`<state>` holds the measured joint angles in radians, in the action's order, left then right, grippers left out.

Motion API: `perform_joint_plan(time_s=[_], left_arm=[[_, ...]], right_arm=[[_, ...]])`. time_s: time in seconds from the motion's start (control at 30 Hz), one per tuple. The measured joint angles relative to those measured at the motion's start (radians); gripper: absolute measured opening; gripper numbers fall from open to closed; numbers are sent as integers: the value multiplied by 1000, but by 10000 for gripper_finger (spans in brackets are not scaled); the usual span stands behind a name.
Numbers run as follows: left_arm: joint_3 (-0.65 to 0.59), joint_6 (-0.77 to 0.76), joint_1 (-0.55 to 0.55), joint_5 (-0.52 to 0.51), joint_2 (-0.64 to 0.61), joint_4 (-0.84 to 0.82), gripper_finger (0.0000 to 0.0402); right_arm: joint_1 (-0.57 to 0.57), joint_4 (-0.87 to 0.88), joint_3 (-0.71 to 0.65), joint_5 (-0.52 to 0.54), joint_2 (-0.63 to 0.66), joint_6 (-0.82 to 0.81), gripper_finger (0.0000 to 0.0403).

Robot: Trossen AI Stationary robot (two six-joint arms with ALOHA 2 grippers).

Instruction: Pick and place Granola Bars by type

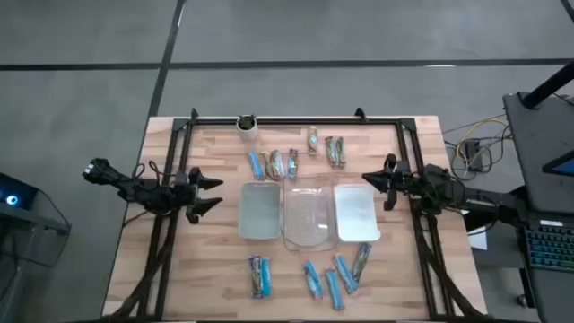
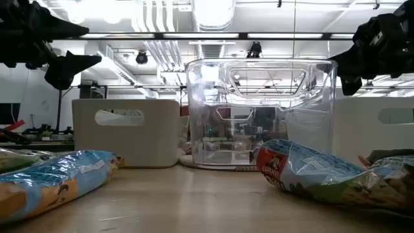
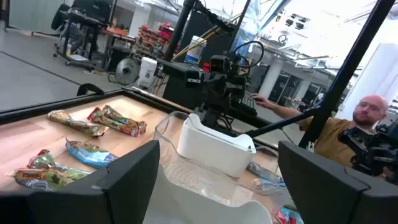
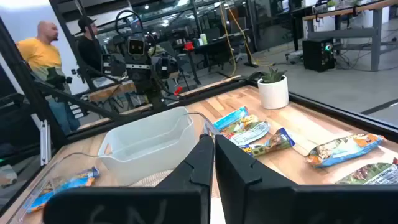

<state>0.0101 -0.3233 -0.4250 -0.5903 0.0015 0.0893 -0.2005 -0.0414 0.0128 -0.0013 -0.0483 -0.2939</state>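
Observation:
Granola bars in shiny wrappers lie flat on the wooden table in two groups. Several lie on the far side point(image 1: 276, 164) point(image 4: 249, 134) and several on the near side point(image 1: 334, 278) point(image 2: 310, 171). Between the groups stand three trays side by side: a grey one point(image 1: 260, 211), a clear one point(image 1: 309, 217) and a white one point(image 1: 357, 213). My left gripper point(image 1: 213, 193) point(image 3: 217, 186) hovers open at the left of the grey tray, pointing at it. My right gripper point(image 1: 366, 182) point(image 4: 212, 162) hovers shut at the right of the white tray. Neither holds anything.
A small white pot with a green plant point(image 1: 247, 125) stands at the far edge. A black frame point(image 1: 296, 119) runs around the table. Bare wood lies at the left and right of the trays. People point(image 4: 43, 56) show beyond the table.

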Motion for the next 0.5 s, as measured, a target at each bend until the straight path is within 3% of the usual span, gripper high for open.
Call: perform_joint_plan(time_s=[0.5], left_arm=[[0,-79,0,-6,0,80,307]], right_arm=[[0,4,0,0,0,-2,8]])
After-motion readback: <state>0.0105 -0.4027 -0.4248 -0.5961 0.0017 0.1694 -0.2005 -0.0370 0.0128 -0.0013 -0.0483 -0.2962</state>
